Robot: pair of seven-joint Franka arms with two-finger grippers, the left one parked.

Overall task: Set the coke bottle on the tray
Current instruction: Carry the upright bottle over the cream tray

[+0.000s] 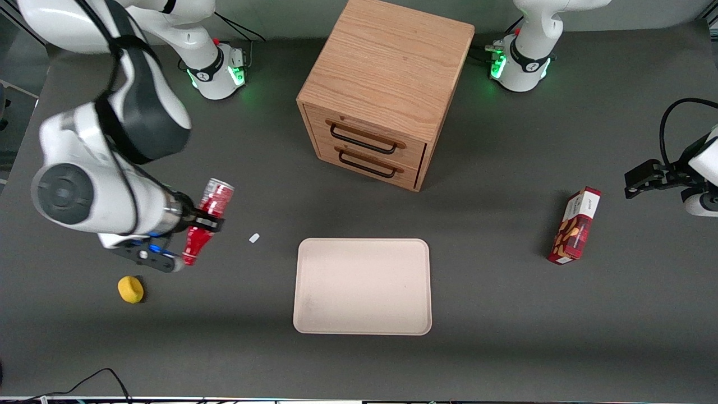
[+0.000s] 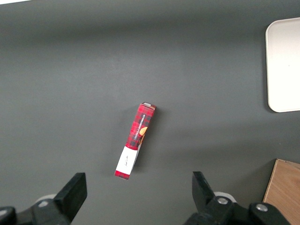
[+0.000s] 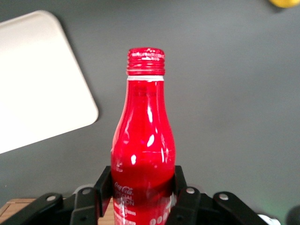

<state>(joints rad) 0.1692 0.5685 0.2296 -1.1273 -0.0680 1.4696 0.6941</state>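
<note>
My right gripper is shut on the coke bottle, a slim red bottle with white script, and holds it tilted above the table, toward the working arm's end. In the right wrist view the bottle sits between the black fingers, red cap pointing away from the wrist. The cream-beige tray lies flat in the middle of the table, nearer the front camera than the wooden drawer cabinet, well apart from the bottle. Its corner shows in the right wrist view and in the left wrist view.
A wooden two-drawer cabinet stands farther from the camera than the tray. A yellow object and a small white scrap lie near the gripper. A red snack box lies toward the parked arm's end.
</note>
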